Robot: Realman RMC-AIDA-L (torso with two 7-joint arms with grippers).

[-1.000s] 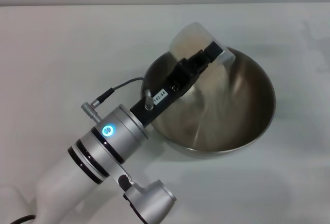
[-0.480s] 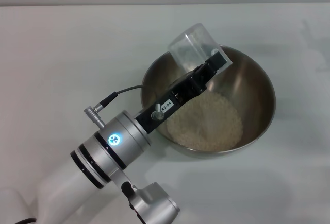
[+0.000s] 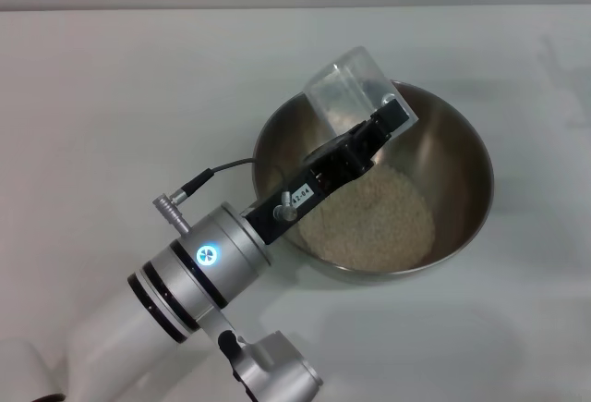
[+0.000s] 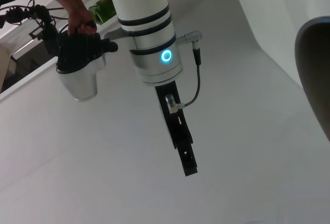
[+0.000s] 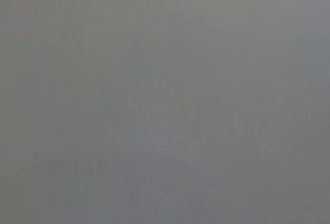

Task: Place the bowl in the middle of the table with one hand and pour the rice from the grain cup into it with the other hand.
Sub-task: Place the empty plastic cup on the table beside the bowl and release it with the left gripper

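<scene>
The steel bowl (image 3: 466,157) stands on the white table (image 3: 111,97), right of centre in the head view. A mound of rice (image 3: 369,222) lies in its bottom. My left gripper (image 3: 392,111) reaches in from the lower left and is shut on the clear grain cup (image 3: 340,88). It holds the cup tipped over the bowl's far left rim, and the cup looks empty. My right arm is out of the head view. It shows in the left wrist view, with its gripper (image 4: 190,168) hanging above bare table.
A dark curved edge (image 4: 315,69) shows at one side of the left wrist view. Behind the table there, a person's hand (image 4: 77,18) rests among equipment. The right wrist view shows only plain grey.
One second ago the cup held rice that was streaming into the bowl. Now the cup is empty and the rice lies settled. My left arm has shifted slightly.
</scene>
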